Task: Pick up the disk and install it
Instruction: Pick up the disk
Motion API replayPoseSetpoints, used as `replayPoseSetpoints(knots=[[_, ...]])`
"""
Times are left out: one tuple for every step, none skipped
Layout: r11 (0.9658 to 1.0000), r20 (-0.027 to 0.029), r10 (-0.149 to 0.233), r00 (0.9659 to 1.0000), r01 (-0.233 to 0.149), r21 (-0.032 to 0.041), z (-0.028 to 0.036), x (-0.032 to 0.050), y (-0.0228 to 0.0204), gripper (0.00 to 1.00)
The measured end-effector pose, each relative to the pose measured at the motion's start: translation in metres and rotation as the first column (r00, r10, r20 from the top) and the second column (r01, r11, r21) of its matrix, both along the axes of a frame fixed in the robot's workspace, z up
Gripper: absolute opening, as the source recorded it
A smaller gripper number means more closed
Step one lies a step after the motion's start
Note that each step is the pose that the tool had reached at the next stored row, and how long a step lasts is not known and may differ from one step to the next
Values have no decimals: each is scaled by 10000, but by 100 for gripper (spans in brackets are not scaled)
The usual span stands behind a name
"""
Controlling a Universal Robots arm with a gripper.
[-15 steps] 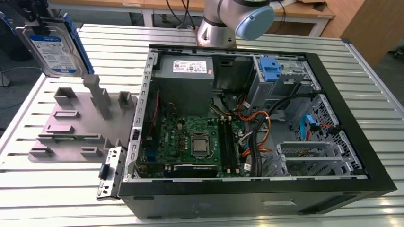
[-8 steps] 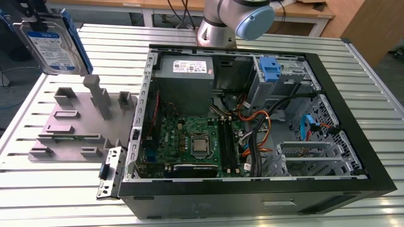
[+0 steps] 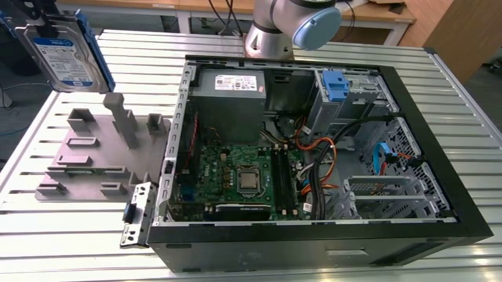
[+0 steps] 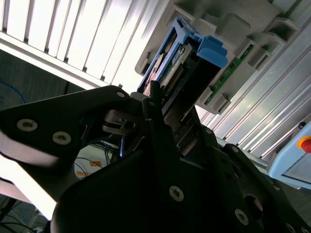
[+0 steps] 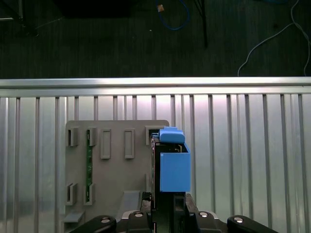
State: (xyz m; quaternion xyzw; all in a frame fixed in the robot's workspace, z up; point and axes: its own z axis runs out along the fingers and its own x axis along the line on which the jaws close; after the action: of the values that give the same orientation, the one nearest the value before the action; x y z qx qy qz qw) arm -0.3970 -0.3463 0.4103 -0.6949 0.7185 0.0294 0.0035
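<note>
Gripper (image 5: 167,208) was clamped on the disk (image 5: 172,167), its dark fingers (image 4: 150,104) pressed to the two flat faces. The disk stood on edge and ran straight out beyond the fingertips, with the blue carrier rail at the outer end in both wrist views.

In the exterior view the disk (image 3: 64,56) hung upright in the air with its label face showing and a blue rail on its right long edge. It was clear of the slatted metal table (image 3: 70,235).

Container one was a grey fixture plate (image 5: 116,184), directly below the gripper and lying flat on the table.
- It carried raised pockets and narrow slots.
- One slot held a thin green circuit strip (image 5: 89,162) on edge, off to one side of the held disk.
- The disk was not touching the plate.

Container two was an open computer case (image 3: 424,135), lying on its side well apart from the gripper, toward the exterior view's right.
- A grey power supply box (image 3: 231,100) with a white sticker sat at the far end.
- A green motherboard (image 3: 235,176) lay across the floor.
- A loose run of orange and black cables (image 3: 321,153) lay beside the board.
- A bare blue bracket (image 3: 335,88) sat in the drive cage at the far corner.

The arm's base (image 3: 274,29) stood just behind the case.
</note>
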Motion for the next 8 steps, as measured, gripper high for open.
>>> replayPoseSetpoints(knots=[[10000, -1, 0, 10000, 0, 0, 3, 0, 0, 35], [10000, -1, 0, 10000, 0, -1, 8, 0, 0, 35], [10000, 0, 0, 10000, 0, 0, 13, 0, 0, 35], [10000, 0, 0, 10000, 0, 0, 19, 0, 0, 35], [10000, 0, 0, 10000, 0, 0, 25, 0, 0, 35], [10000, 0, 0, 10000, 0, 0, 31, 0, 0, 35], [10000, 0, 0, 10000, 0, 0, 37, 0, 0, 35], [10000, 0, 0, 10000, 0, 0, 43, 0, 0, 35]])
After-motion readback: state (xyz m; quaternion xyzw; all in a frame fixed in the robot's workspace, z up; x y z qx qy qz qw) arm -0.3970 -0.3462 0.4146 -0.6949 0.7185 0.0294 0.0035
